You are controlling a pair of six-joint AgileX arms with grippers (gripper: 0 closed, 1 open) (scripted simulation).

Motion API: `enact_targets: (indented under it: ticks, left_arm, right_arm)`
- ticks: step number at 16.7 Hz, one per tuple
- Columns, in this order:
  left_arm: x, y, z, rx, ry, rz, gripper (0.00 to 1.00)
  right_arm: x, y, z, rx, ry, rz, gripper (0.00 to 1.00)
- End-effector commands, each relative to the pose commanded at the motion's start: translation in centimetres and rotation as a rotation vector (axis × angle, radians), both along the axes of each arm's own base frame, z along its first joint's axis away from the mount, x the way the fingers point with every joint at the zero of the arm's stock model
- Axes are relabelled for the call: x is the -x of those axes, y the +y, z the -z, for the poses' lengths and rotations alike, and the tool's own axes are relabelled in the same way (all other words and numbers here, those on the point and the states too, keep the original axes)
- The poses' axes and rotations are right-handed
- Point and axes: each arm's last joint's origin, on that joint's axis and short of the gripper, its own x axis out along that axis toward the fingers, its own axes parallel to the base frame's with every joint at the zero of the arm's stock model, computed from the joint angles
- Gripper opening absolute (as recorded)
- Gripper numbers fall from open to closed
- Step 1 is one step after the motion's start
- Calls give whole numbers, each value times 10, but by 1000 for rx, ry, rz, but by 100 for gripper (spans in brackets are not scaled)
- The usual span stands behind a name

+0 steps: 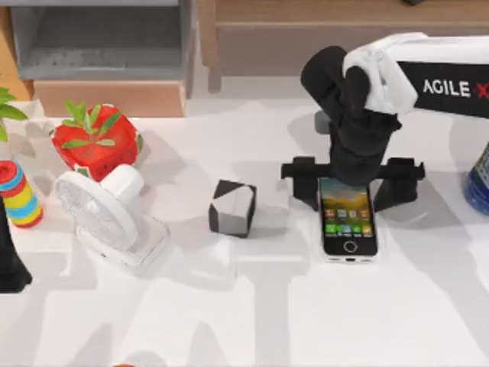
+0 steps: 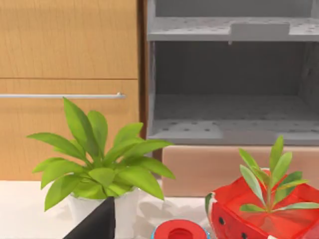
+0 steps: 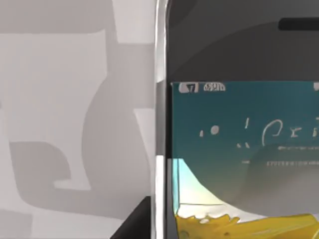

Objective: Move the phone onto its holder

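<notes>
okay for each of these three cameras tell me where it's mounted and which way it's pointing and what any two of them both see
Top view: above the table, looking down on the phone, the black holder and the right arm's gripper over them.
Left wrist view: on the left arm, facing the wooden cabinet, grey shelf and leafy plant; a dark corner of the arm shows.
Right wrist view: on the right arm, close over the phone.
Shared: the watermelon planter, top and left wrist; the phone, top and right wrist.

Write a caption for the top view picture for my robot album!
The right gripper hovers over the top end of the phone, lying flat on the white table.
</notes>
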Motion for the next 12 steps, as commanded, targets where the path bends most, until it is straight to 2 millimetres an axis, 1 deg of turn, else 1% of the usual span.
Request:
enact_targets:
  ticks: [1, 2, 9, 10, 12]
  left_arm:
    - [0, 0, 0, 0, 0, 0, 100]
    - [0, 0, 0, 0, 0, 0, 100]
    - [0, 0, 0, 0, 0, 0, 100]
    - [0, 0, 0, 0, 0, 0, 100]
    - [0, 0, 0, 0, 0, 0, 100]
  right_arm:
    - [0, 0, 0, 0, 0, 0, 2]
    - [0, 0, 0, 0, 0, 0, 0]
    - [0, 0, 0, 0, 0, 0, 0]
    - [0, -3, -20, 13, -34, -3, 0]
    - [0, -2, -24, 12, -35, -4, 0]
